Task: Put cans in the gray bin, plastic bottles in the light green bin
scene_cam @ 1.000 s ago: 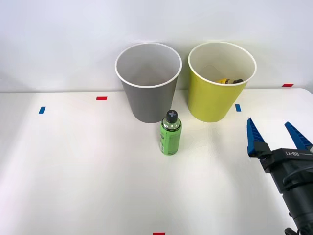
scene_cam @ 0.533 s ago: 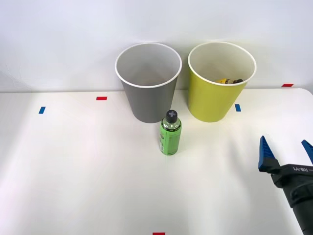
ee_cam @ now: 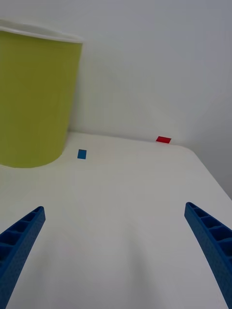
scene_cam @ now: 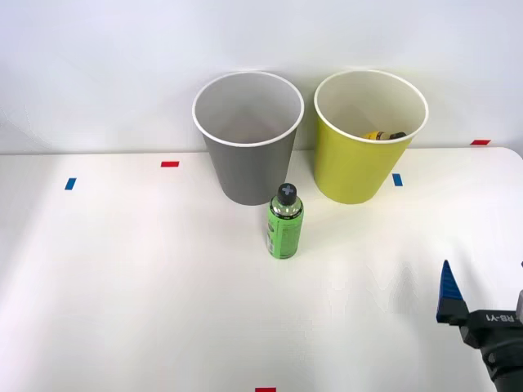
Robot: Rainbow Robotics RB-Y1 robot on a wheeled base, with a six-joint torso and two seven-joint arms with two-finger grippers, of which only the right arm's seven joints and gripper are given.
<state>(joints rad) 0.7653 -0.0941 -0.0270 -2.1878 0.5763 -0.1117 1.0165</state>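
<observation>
A green-labelled plastic bottle (scene_cam: 284, 223) with a black cap stands upright on the white table, just in front of the gap between the two bins. Behind it to the left is the gray bin (scene_cam: 248, 155). To the right is the light green bin (scene_cam: 359, 163) (ee_cam: 34, 96), where a yellow and black item (scene_cam: 382, 135) peeks over the rim. The cans are out of view. My right gripper (scene_cam: 485, 296) (ee_cam: 116, 251) hangs open and holds nothing at the table's front right, well apart from the bottle and bins.
Small tape marks dot the white table (scene_cam: 147, 278): red (scene_cam: 169, 163) and blue (scene_cam: 69, 184) at the left, blue (scene_cam: 397, 179) and red (scene_cam: 480, 142) at the right, red (scene_cam: 265, 389) at the front edge. A white wall stands behind the bins.
My right gripper has drawn back toward the table's front right corner, away from the light green bin, staying open. The bottle and bins have not moved.
</observation>
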